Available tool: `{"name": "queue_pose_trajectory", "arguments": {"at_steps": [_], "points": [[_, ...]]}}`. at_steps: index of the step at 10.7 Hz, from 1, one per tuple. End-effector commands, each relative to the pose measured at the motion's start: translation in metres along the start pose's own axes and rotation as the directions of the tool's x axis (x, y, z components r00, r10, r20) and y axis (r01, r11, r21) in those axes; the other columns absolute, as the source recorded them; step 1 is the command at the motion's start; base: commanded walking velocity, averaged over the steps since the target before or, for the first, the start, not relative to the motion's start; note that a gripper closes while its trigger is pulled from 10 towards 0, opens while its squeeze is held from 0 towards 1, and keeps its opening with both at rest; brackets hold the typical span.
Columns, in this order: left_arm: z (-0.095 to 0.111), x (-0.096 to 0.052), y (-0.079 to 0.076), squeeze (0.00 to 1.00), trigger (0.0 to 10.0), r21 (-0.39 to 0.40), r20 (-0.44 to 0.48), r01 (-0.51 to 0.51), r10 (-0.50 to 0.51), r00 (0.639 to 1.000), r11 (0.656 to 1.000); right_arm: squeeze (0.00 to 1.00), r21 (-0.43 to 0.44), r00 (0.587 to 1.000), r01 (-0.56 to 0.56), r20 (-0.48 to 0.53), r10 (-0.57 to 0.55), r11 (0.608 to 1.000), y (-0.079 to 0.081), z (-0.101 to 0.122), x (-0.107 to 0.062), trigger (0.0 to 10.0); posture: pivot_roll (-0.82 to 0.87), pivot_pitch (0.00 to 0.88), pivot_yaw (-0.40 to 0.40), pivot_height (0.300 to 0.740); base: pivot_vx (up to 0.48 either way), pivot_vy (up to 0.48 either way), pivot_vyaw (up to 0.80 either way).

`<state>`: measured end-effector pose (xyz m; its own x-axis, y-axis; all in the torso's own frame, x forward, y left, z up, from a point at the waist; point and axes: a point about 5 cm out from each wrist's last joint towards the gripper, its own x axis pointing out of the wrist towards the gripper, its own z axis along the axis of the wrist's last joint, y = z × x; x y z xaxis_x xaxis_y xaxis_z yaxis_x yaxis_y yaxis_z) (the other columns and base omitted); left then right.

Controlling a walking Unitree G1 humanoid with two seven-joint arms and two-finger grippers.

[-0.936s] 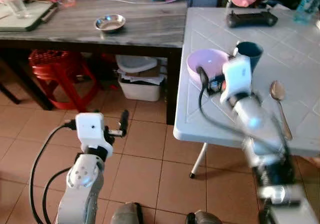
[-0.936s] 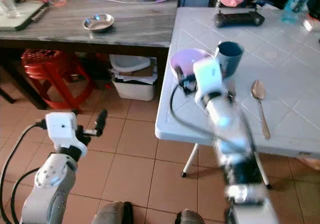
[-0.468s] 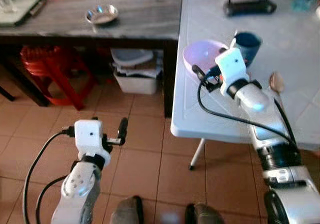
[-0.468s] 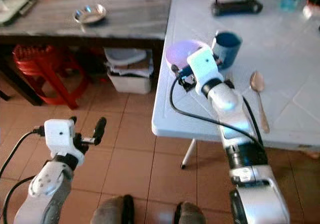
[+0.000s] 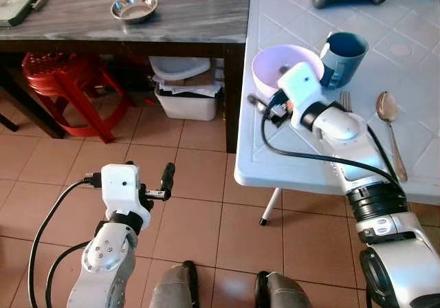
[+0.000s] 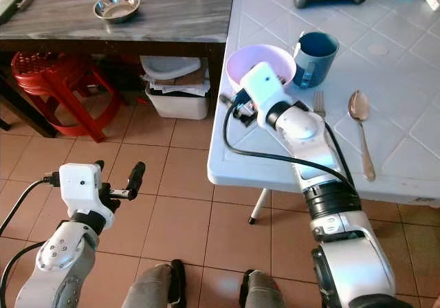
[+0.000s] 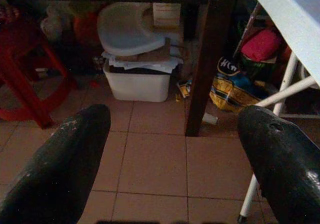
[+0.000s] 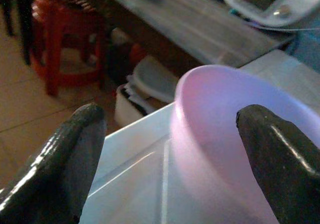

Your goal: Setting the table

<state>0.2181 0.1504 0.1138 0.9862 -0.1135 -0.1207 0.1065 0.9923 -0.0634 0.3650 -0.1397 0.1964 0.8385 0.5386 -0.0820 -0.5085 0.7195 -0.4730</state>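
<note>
Risk sits at centre-right of the head view: the round lilac plastic bowl (image 5: 283, 67) stands near the white tiled table's (image 5: 412, 177) edge — the right gripper (image 8: 165, 149), fingers apart, could nudge it off. Left gripper (image 7: 170, 149) hangs spread, idle.

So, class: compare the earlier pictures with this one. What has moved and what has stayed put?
The right gripper has come down at the pink bowl's near rim, fingers open. The bowl, blue cup, fork and spoon kept their places; the left gripper stays low over the floor.
</note>
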Motion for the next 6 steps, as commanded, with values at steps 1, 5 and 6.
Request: {"name": "queue_pose_trajectory", "arguments": {"at_steps": [1, 5, 6], "points": [[0.001, -0.003, 0.002, 0.0, 10.0, 0.007, -0.009, 0.001, -0.001, 1.0, 1.0, 0.0, -0.02, 0.999, -0.034, -0.016, 0.034, 0.999, 0.002, 0.002, 0.004, 10.0, 0.1, 0.23, 0.085, 0.74, 0.0, 0.0, 0.0], [-0.002, 0.0, 0.0, 0.0, 10.0, -0.004, -0.024, 0.009, -0.009, 1.0, 1.0, 0.0, -0.189, 0.995, -0.017, -0.101, -0.002, 0.982, -0.019, -0.002, 0.002, 0.0, 0.09, 0.223, 0.08, 0.74, 0.0, 0.0, 0.0], [-0.003, 0.001, 0.0, 0.0, 10.0, -0.005, -0.026, 0.01, -0.01, 1.0, 1.0, 0.0, -0.211, 0.993, -0.015, -0.121, -0.011, 0.977, -0.023, -0.004, 0.002, 0.0, 0.09, 0.218, 0.078, 0.74, 0.0, 0.0, 0.0]]}}
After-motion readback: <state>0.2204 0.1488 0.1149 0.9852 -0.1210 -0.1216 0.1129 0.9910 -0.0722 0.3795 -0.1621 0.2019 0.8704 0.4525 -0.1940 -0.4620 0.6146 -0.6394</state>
